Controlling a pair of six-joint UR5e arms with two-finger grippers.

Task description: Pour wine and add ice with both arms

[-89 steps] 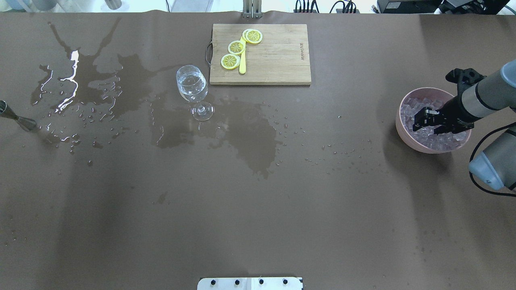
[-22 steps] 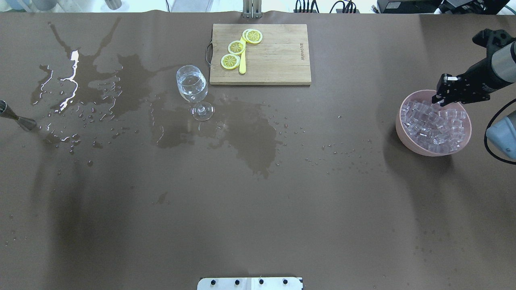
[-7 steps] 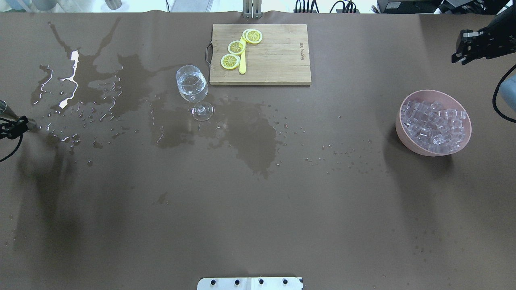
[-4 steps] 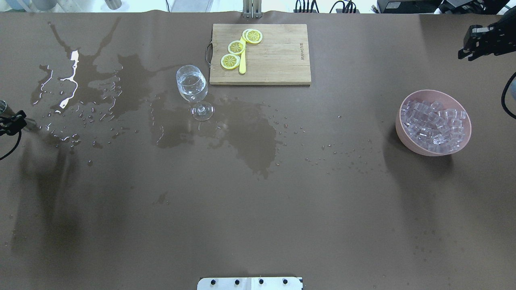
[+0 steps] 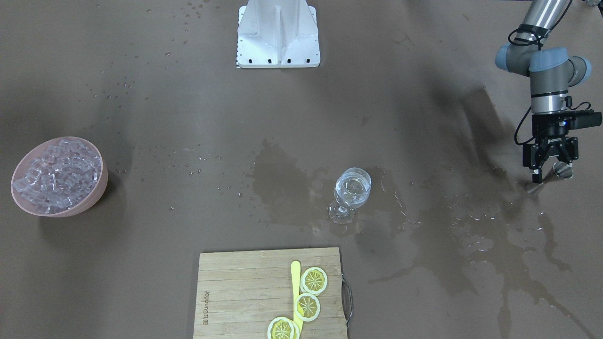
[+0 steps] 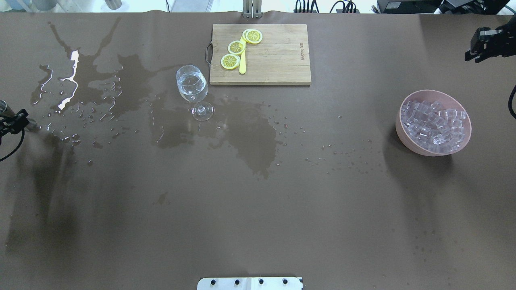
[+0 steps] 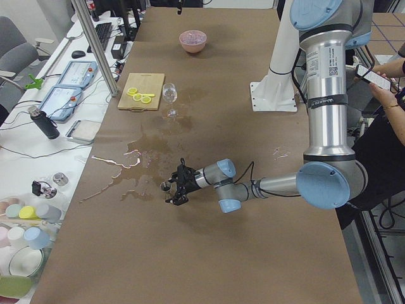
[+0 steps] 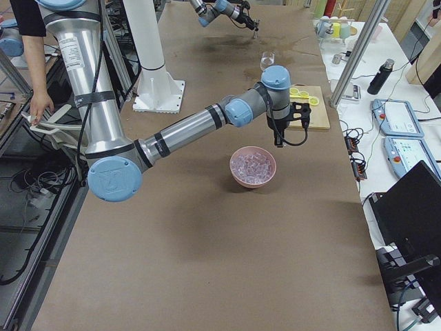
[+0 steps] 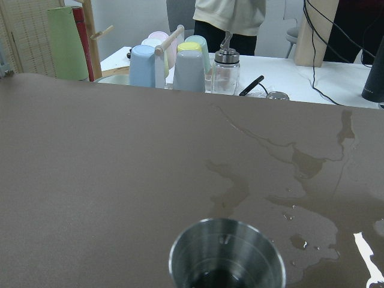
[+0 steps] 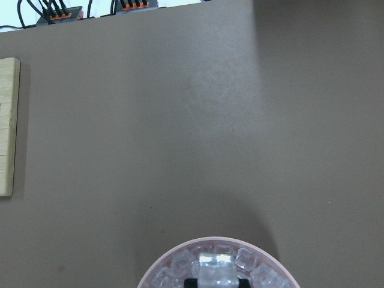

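A wine glass (image 6: 192,86) (image 5: 352,188) stands left of centre, partly filled with clear wine. Ice cubes (image 6: 433,123) fill a pink bowl (image 6: 399,125) (image 5: 101,184) at the right. My right gripper (image 6: 471,54) hangs high beyond the bowl. In the right wrist view the right gripper (image 10: 217,281) is shut on a frosty ice cube (image 10: 216,267) above the bowl's far rim. My left gripper (image 5: 549,172) (image 6: 12,121) is at the table's left edge, its fingers spread either side of a steel jigger (image 5: 563,169) (image 9: 227,255), open.
A wooden cutting board (image 6: 274,60) with lemon slices and a yellow knife lies behind the glass. Wet spill patches (image 6: 246,133) spread around the glass and to the left. The white base block (image 5: 278,33) sits at the near edge. A person stands beside the table in both side views.
My right gripper rose out of the ice bowl with a cube and moved up toward the far right. My left gripper came in at the left edge and settled around the jigger.
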